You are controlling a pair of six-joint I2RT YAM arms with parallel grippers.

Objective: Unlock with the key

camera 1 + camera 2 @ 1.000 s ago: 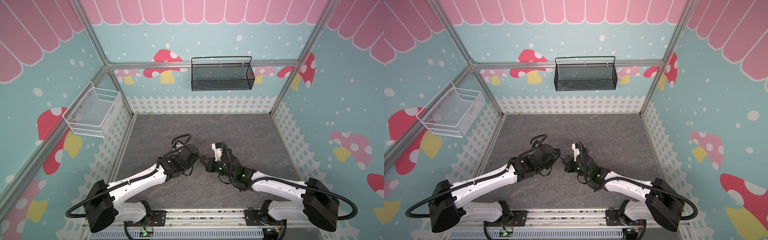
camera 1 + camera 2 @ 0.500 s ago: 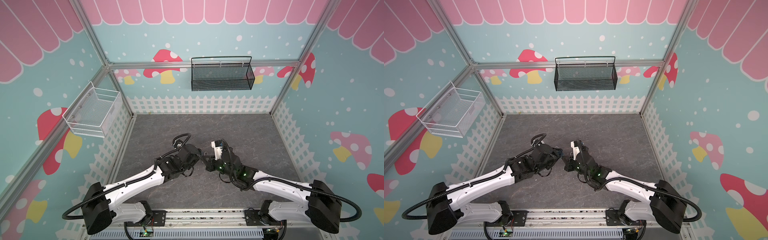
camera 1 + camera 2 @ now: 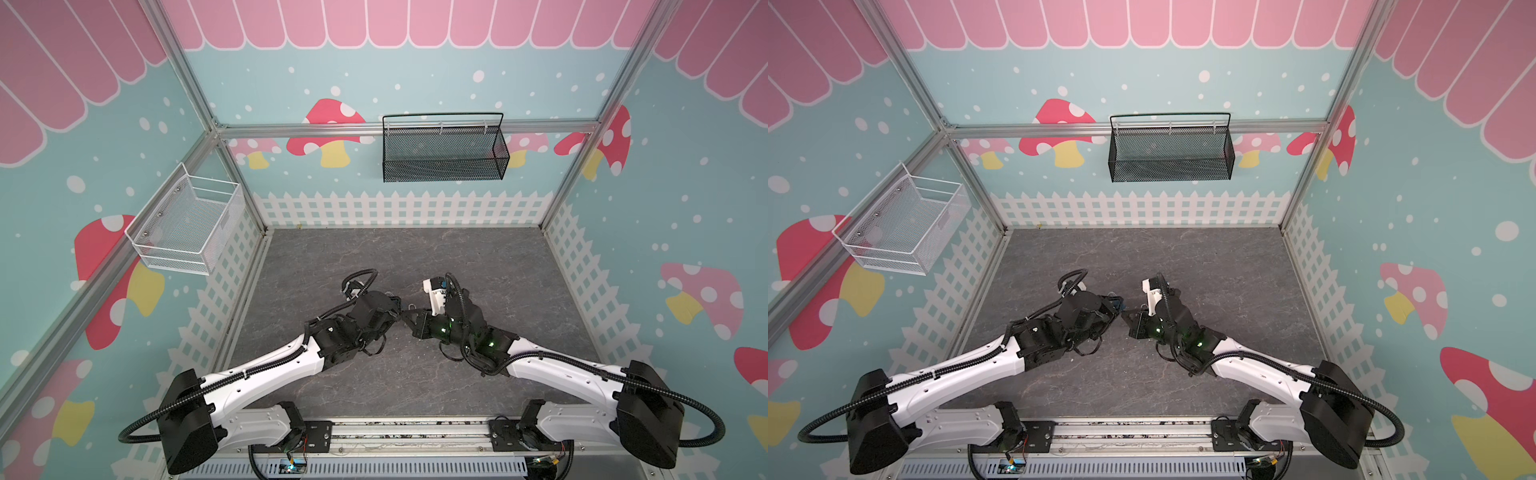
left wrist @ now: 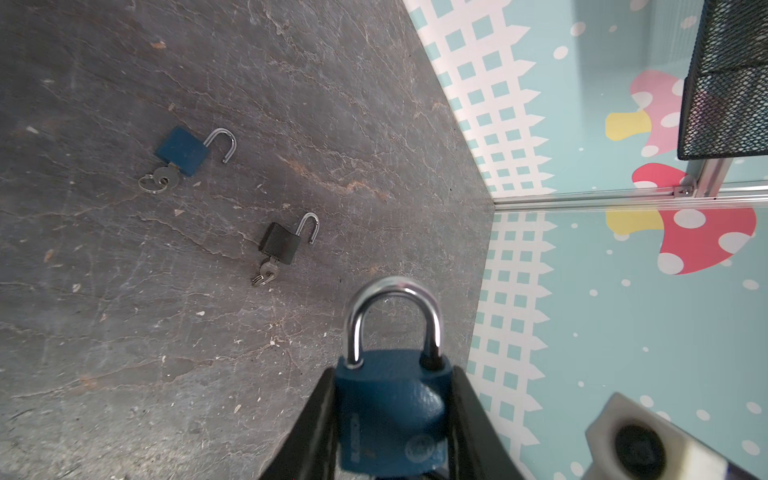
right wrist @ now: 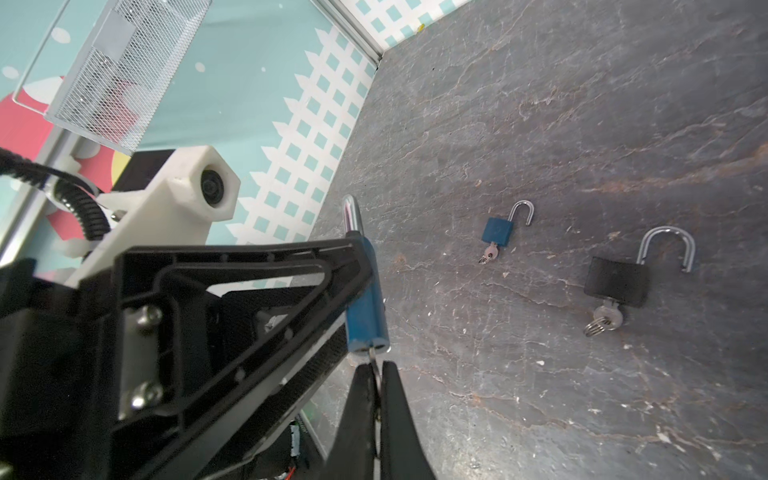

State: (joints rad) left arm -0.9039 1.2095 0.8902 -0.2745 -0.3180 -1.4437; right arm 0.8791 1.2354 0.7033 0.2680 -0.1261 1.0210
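The left gripper [image 4: 392, 374] clamps a blue padlock [image 4: 390, 411] across the two narrow flanks of its body. Its black plastic fingers [image 4: 316, 415] press on both sides. The body has a pebbled painted finish with embossed lettering too blurred to read. The polished steel shackle [image 4: 392, 291] forms a closed U with both legs seated in the body. The lower edge of the body is just in view at the bottom of the left wrist view.

The right gripper [image 5: 377, 368] is closed on a thin silver key [image 5: 372, 354]. Only a short length of blade shows between the fingertips and the underside of the blue padlock. The bow of the key is hidden between the fingers. The blade meets the underside, but its depth of entry cannot be told.

In both top views the two grippers meet tip to tip above the middle of the dark grey, stone-veined surface [image 3: 415, 257]. The arms cover most of the held padlock there.

Farther off on the surface lie a second blue padlock [image 4: 183, 150] and a matte black padlock [image 4: 281, 242], apart from each other. Each has its shackle swung open and a ringed key [image 4: 160, 180] seated in its underside.

A black mesh basket [image 3: 442, 153] hangs on the far wall. A white wire-mesh basket [image 3: 187, 224] hangs on the left wall.
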